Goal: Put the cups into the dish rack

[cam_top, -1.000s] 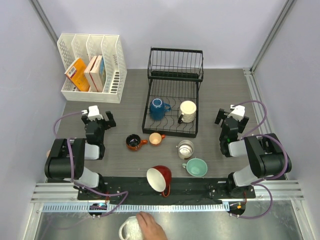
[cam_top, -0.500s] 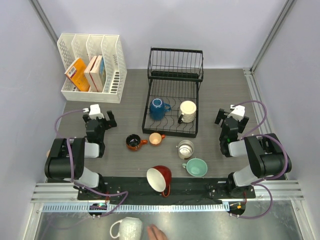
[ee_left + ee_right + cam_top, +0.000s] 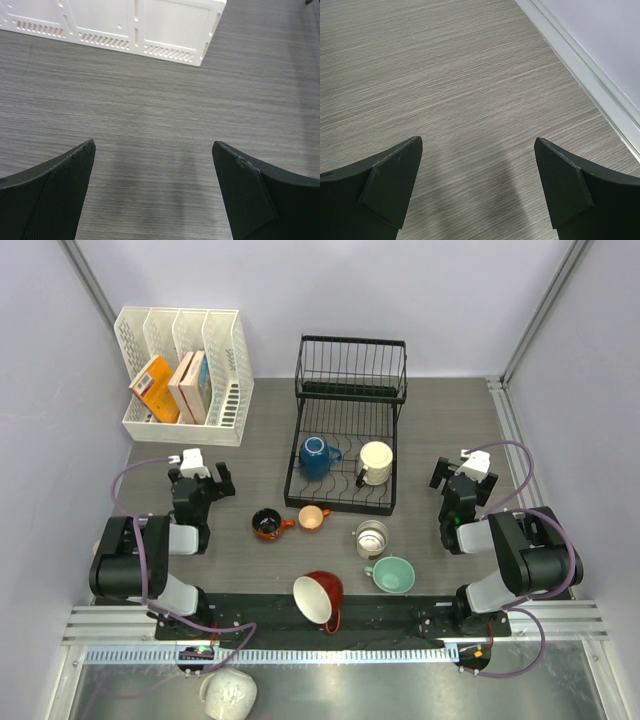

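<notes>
Pick step in hand, not begun yet. Seeing left tool [image 3: 198, 480] released, fingers [image 3: 55, 195] spread wide over bare bench [image 3: 160, 100], gripping nothing. Same w/ right tool [image 3: 463, 480]: spread wide, empty, only woodgrain betw. its pads.

Counting two racked already: blue mug [image 3: 316, 456] & cream mug [image 3: 375, 462], side by side on lower tier of dish rack [image 3: 350, 397], sitting ahead & right of left tool, ahead & left of right tool.

Spotting five more loose on bench betw. the tools:
- black mug [image 3: 266, 524] & peach mug [image 3: 312, 518], close together, can't tell if touching; right of left tool & a bit back.
- steel mug [image 3: 371, 538], left of right tool & back toward its base.
- teal mug [image 3: 392, 574], further back again.
- red mug [image 3: 320, 599], tipped over w/ white inside showing, right back by the arm bases, roughly midway betw. both tools.

Noting white mug [image 3: 230, 692] too, lying well behind left tool, past the rail & off the bench; prob. out of reach.

Ignoring white file organizer [image 3: 150, 25] straight ahead of left tool; not the target.

Early days, by my read. Next move, best guess: swing left tool right & back over black mug, or right tool left & back over steel mug. Calls for lining jaws across rim or handle, dropping, clenching, lifting clear, then carrying fwd to a free slot beside the racked pair. Worth minding peach mug crowding the black one.
</notes>
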Available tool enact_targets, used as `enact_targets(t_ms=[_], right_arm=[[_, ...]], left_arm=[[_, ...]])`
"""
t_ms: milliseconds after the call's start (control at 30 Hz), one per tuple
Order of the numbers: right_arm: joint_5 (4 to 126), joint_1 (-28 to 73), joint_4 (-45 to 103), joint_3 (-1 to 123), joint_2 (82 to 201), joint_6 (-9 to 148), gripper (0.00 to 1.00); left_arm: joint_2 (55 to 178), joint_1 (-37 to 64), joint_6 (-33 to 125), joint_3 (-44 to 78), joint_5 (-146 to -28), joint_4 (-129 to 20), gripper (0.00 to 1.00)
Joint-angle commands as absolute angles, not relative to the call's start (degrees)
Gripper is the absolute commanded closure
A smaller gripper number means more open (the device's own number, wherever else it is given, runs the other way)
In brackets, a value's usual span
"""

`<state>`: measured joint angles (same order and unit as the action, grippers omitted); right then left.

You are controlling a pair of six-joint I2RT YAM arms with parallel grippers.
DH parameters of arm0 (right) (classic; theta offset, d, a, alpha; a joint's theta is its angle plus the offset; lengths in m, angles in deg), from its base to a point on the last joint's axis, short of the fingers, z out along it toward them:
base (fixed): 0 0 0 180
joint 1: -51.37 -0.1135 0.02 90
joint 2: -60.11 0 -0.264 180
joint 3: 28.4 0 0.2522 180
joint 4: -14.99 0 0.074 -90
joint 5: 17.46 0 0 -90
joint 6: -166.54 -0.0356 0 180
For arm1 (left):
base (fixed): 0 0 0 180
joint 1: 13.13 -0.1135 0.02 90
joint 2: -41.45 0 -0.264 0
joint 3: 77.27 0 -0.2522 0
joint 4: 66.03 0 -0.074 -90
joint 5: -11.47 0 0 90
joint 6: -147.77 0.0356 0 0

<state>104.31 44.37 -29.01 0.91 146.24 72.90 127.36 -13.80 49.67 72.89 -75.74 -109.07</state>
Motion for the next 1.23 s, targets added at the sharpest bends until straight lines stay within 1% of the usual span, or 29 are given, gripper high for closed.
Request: enact_targets(t_ms=[0,133,1200], right_arm=[[104.9,44.6,-31.5,2.4,146.0,71.6,0.0],[105.0,44.6,-31.6,2.4,146.0,71.7,0.0],[105.0,44.5,-31.6,2.4,146.0,71.6,0.0]], left_arm=[[126.5,-14.5,51.3,70.0,-78.2,-108.2,0.0],[127.4,-14.6,51.5,70.9,-78.2,-110.7,0.01],[127.1,-14.5,51.4,71.2,-78.2,-110.5,0.01]])
